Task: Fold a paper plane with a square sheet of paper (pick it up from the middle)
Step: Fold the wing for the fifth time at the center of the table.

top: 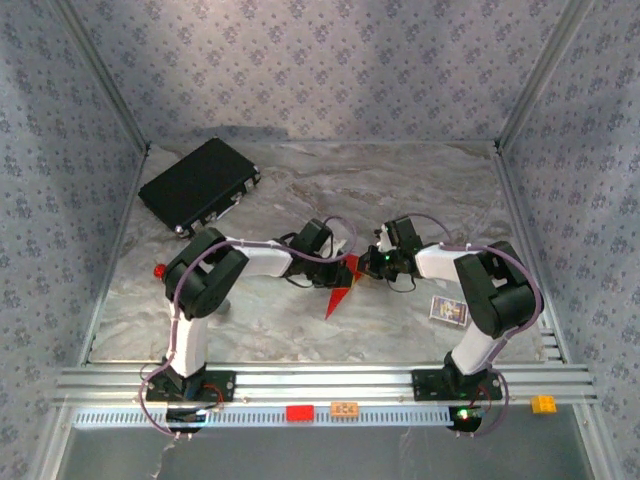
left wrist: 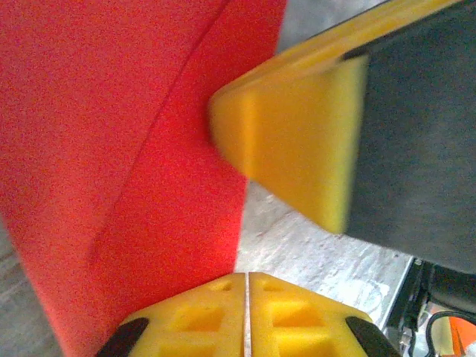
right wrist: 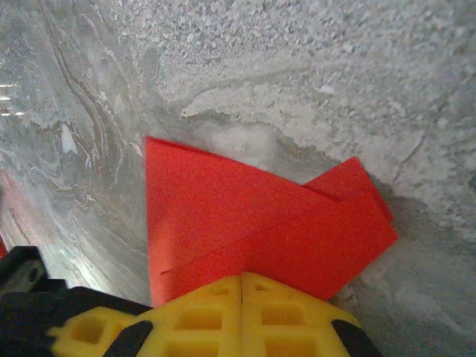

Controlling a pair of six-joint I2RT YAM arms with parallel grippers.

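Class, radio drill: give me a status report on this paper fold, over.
Left gripper shut on red paper. Right gripper shut on same wedge, creased, part-folded. Grippers close together at it; black case well clear.

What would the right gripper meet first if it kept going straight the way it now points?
The paper: it lies directly ahead of the right gripper, whose shut jaws seem to touch it, though depth is unclear. The table lies beneath.

Top camera looks down; both wrist cameras closely face the paper (right wrist: 260, 223).
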